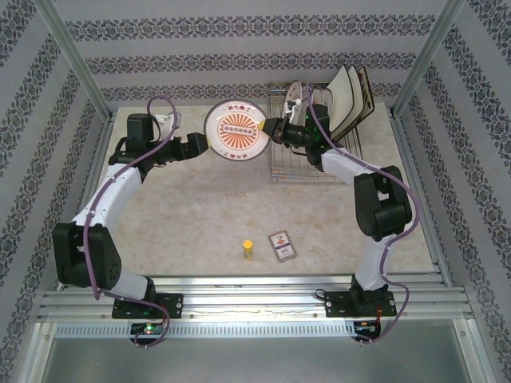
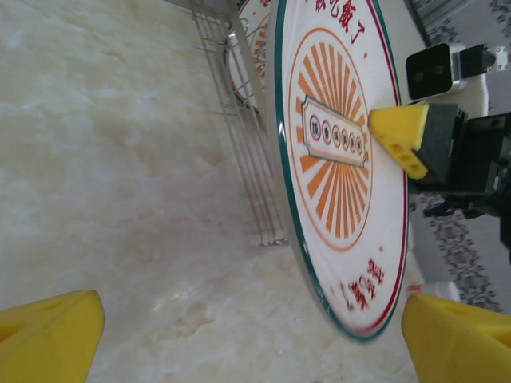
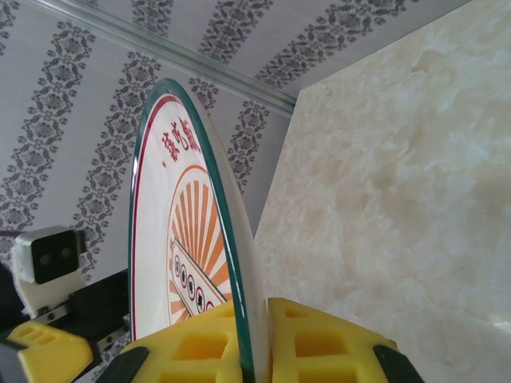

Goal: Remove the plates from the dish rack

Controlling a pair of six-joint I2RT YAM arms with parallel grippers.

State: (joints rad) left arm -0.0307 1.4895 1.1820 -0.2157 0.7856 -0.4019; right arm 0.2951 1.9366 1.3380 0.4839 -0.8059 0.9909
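A round white plate (image 1: 235, 132) with an orange sunburst, red ring and green rim hangs upright above the table, left of the dish rack (image 1: 307, 163). My right gripper (image 1: 267, 128) is shut on its right rim, and the yellow fingers (image 3: 200, 343) pinch the edge of the plate (image 3: 172, 239) from both sides. My left gripper (image 1: 204, 144) stands open at the plate's left side. The left rim of the plate (image 2: 343, 159) lies between the wide jaws of the left gripper (image 2: 251, 343), close to one finger. Another round plate (image 1: 295, 94) and square cream plates (image 1: 347, 100) stand in the rack.
A small yellow object (image 1: 248, 249) and a picture card (image 1: 282, 245) lie on the marble tabletop in the near middle. Metal frame posts (image 1: 72, 56) rise at the back corners. The rack's wire edge (image 2: 239, 128) stands just right of the held plate.
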